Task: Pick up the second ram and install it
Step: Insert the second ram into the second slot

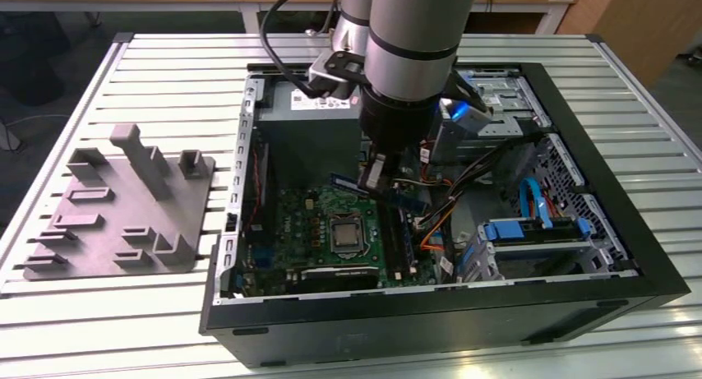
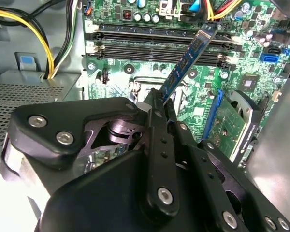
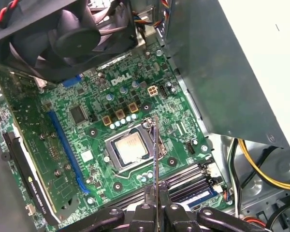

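The gripper (image 1: 376, 175) has its fingers (image 2: 157, 130) clamped near the middle of the second ram (image 2: 186, 60). The stick hangs tilted over the green motherboard (image 1: 291, 223) inside the open computer case (image 1: 630, 247), mid-frame in the exterior view.

Case (image 1: 439, 309) was open on top, giving a clear drop onto the green board (image 1: 288, 223). The gripper (image 1: 374, 180) hung in that gap, clamped on the memory stick (image 2: 188, 58). The power supply box (image 1: 307, 124) walled off one side. Drive cage (image 1: 548, 231) and tangled cables (image 1: 461, 190) crowded the exterior view's right — close beside the memory slots (image 2: 154, 46). A fan (image 3: 82, 34) stood at one board edge.
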`<state>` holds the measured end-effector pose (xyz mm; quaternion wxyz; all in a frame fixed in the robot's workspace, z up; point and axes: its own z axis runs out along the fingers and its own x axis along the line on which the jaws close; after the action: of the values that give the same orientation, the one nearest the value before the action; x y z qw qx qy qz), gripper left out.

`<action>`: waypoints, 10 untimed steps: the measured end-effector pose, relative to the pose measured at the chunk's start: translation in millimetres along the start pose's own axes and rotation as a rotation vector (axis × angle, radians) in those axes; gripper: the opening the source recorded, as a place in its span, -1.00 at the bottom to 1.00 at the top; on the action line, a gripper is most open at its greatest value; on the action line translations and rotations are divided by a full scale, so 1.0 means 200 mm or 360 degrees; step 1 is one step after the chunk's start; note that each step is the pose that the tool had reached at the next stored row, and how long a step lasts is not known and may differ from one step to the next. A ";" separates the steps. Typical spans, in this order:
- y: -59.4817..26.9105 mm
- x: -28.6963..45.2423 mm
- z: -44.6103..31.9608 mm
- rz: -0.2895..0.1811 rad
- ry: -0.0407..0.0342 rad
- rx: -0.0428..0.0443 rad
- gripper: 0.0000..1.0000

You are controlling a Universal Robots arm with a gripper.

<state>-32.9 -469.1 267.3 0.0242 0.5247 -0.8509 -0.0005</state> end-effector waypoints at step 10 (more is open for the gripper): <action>0.000 0.000 0.003 0.0083 0.0010 0.0003 -0.73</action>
<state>-32.9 -469.1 266.7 0.0264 0.5023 -0.8643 0.0025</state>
